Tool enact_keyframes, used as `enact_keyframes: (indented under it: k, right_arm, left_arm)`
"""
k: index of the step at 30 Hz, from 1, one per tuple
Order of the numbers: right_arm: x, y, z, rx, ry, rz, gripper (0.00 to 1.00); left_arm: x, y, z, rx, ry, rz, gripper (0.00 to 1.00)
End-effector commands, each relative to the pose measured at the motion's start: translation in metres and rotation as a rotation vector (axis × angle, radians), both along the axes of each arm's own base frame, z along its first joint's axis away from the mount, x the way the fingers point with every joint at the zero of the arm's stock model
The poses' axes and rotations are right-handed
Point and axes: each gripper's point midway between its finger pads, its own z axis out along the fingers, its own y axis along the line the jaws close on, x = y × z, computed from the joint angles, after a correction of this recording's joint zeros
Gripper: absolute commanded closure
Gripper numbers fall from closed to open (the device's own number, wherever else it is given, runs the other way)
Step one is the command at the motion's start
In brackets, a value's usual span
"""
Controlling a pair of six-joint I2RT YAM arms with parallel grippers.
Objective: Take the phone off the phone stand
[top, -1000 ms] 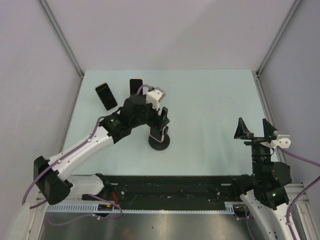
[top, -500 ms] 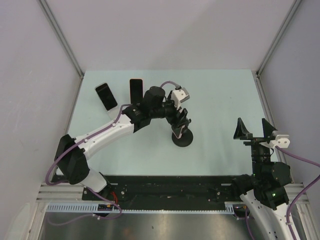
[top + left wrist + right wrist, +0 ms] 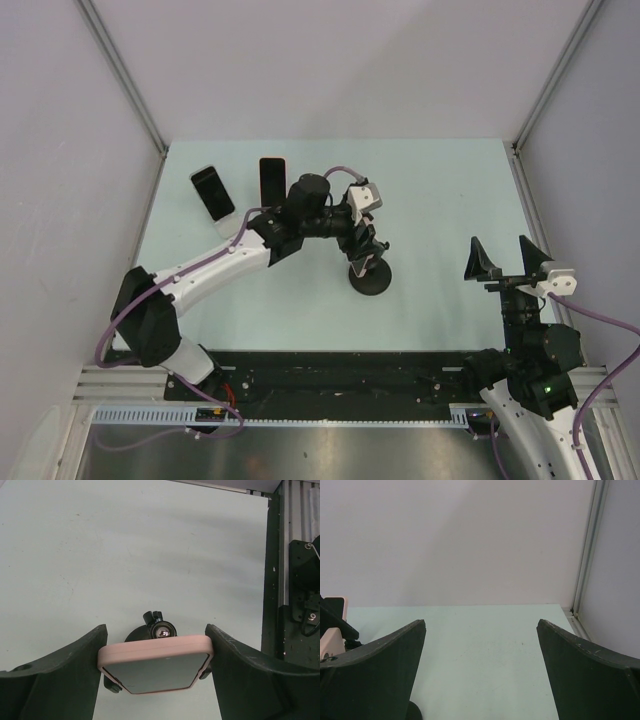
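A phone in a pink case (image 3: 155,665) sits on a black phone stand (image 3: 371,280) near the middle of the table. The stand's ball joint (image 3: 161,630) and side clips show behind the phone. My left gripper (image 3: 155,645) is shut on the phone, one finger on each long edge. In the top view the left gripper (image 3: 360,245) hangs over the stand and hides the phone. My right gripper (image 3: 508,262) is open and empty at the right, well away from the stand. In the right wrist view (image 3: 480,670) only bare table lies between its fingers.
Two other phones lie flat at the back left, a black one (image 3: 212,192) and one with a light case (image 3: 272,180). Grey walls close in the table on three sides. The black rail (image 3: 340,375) runs along the near edge.
My left arm has swung to the right, and the stand and phone have moved right with it across the table. The right arm has barely moved.
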Motion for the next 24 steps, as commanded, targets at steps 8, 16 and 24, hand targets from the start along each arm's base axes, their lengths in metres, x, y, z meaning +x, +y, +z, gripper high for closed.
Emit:
enact_keyframes:
  k: [8,16,24]
  right_arm:
    - [-0.009,-0.002,0.014,0.002,-0.037,0.005,0.0]
    - [-0.011,-0.001,0.02,0.008,-0.055,0.017,0.0]
    - [-0.001,0.016,0.023,-0.008,0.056,0.091,0.0]
  left_arm:
    - [0.01,-0.007,0.053,-0.151,-0.144,-0.012,0.35]
    - [0.007,0.01,0.073,-0.198,-0.104,0.085,0.0]
    - [0.017,0.057,0.106,-0.306,-0.023,0.399,0.0]
